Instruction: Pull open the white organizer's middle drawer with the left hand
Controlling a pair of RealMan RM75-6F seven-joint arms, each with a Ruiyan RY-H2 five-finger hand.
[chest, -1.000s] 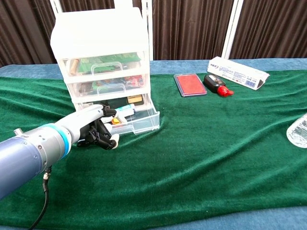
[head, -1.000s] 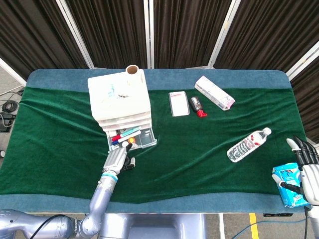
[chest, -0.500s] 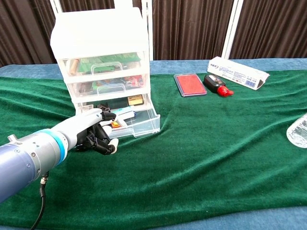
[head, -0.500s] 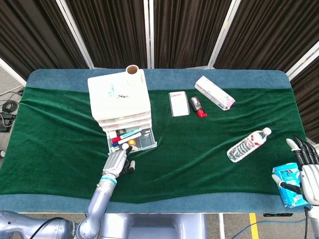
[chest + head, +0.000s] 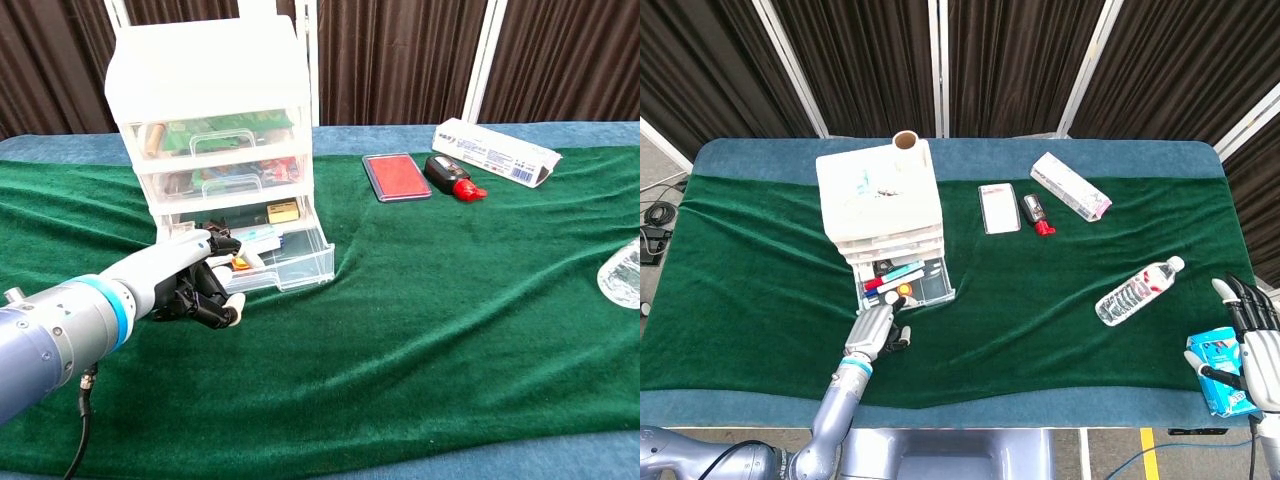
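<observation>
The white organizer (image 5: 880, 195) stands at the back left of the green cloth, with three clear drawers stacked in it. Its middle drawer (image 5: 225, 180) sits flush and closed. The bottom drawer (image 5: 285, 262) is pulled out, showing pens and small items. My left hand (image 5: 872, 332) lies on the cloth just in front of that bottom drawer (image 5: 908, 280), its fingers at the drawer's front edge in the head view. Seen from the chest camera, the left hand (image 5: 185, 285) has its fingers curled in and hooked on the bottom drawer's front. My right hand (image 5: 1255, 340) rests at the far right edge, fingers spread.
A blue packet (image 5: 1220, 372) lies beside the right hand. A water bottle (image 5: 1137, 291) lies right of centre. A red flat case (image 5: 396, 176), a black-and-red item (image 5: 450, 177) and a white box (image 5: 495, 151) sit behind. A cardboard tube (image 5: 906, 141) stands behind the organizer.
My left hand has slid back slightly toward the table's front edge, still at the bottom drawer's front. The drawer stays out. The right hand has not moved.
</observation>
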